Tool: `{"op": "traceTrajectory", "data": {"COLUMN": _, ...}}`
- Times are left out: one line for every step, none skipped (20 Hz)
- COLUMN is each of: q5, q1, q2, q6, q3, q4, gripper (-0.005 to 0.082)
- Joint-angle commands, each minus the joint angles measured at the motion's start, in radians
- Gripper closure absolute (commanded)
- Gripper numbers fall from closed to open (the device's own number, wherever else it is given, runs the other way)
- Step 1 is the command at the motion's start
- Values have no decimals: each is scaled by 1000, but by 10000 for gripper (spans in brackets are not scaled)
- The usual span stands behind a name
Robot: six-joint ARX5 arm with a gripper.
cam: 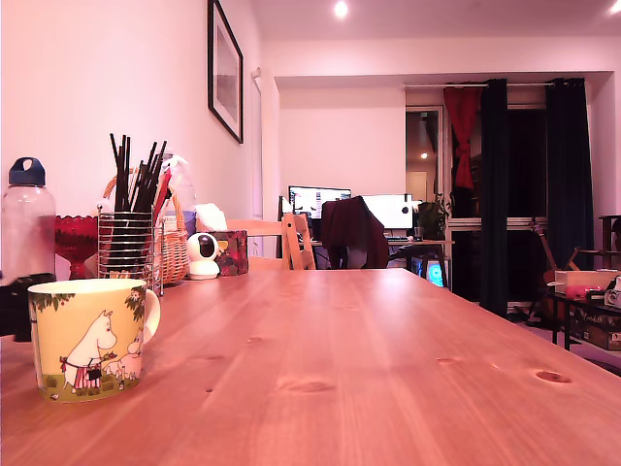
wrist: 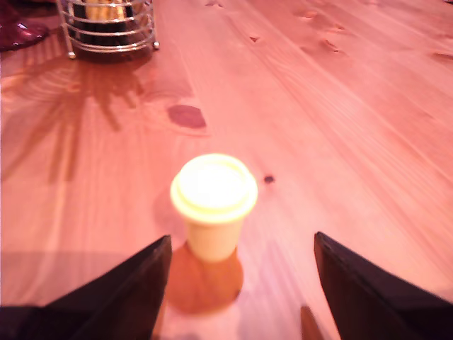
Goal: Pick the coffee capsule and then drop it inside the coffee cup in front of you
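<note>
The coffee cup, a pale yellow mug with white cartoon figures, stands on the wooden table at the exterior view's near left. The coffee capsule, small, pale yellow and wide at the top, stands upright on the table in the wrist view. My gripper is open, its two dark fingers spread wide on either side of the capsule without touching it. The gripper but not the capsule shows in the exterior view, at the far left edge. The cup is out of the wrist view.
A wire-mesh holder of black sticks stands behind the cup and also shows as a wire holder beyond the capsule. A clear bottle with a blue cap, a wicker basket and a small white camera line the wall side.
</note>
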Motion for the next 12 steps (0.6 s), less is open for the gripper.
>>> {"op": "traceTrajectory", "data": {"q5": -2, "q1": -3, "q2": 37, "q6": 9, "q3": 24, "q4": -8, "gripper": 189}}
{"op": "traceTrajectory", "data": {"q5": -2, "q1": -3, "q2": 50, "q6": 9, "q3": 36, "q4": -10, "gripper": 189}}
{"op": "traceTrajectory", "data": {"q5": -2, "q1": -3, "q2": 60, "q6": 9, "q3": 48, "q4": -11, "gripper": 189}}
{"op": "traceTrajectory", "data": {"q5": -2, "q1": -3, "q2": 71, "q6": 9, "q3": 59, "q4": -12, "gripper": 189}}
{"op": "traceTrajectory", "data": {"q5": -2, "q1": -3, "q2": 82, "q6": 9, "q3": 72, "q4": -16, "gripper": 189}}
{"op": "traceTrajectory", "data": {"q5": -2, "q1": -3, "q2": 82, "q6": 9, "q3": 81, "q4": -34, "gripper": 189}}
{"op": "traceTrajectory", "data": {"q5": -2, "q1": -3, "q2": 82, "q6": 10, "q3": 90, "q4": -53, "gripper": 191}}
{"op": "traceTrajectory", "data": {"q5": -1, "q1": -3, "q2": 82, "q6": 16, "q3": 95, "q4": -59, "gripper": 202}}
{"op": "traceTrajectory", "data": {"q5": -1, "q1": -5, "q2": 82, "q6": 18, "q3": 100, "q4": -60, "gripper": 203}}
{"op": "traceTrajectory", "data": {"q5": -1, "q1": -7, "q2": 82, "q6": 23, "q3": 106, "q4": -67, "gripper": 203}}
{"op": "traceTrajectory", "data": {"q5": -1, "q1": -8, "q2": 82, "q6": 24, "q3": 113, "q4": -82, "gripper": 203}}
{"op": "traceTrajectory", "data": {"q5": -1, "q1": -8, "q2": 82, "q6": 24, "q3": 121, "q4": -107, "gripper": 203}}
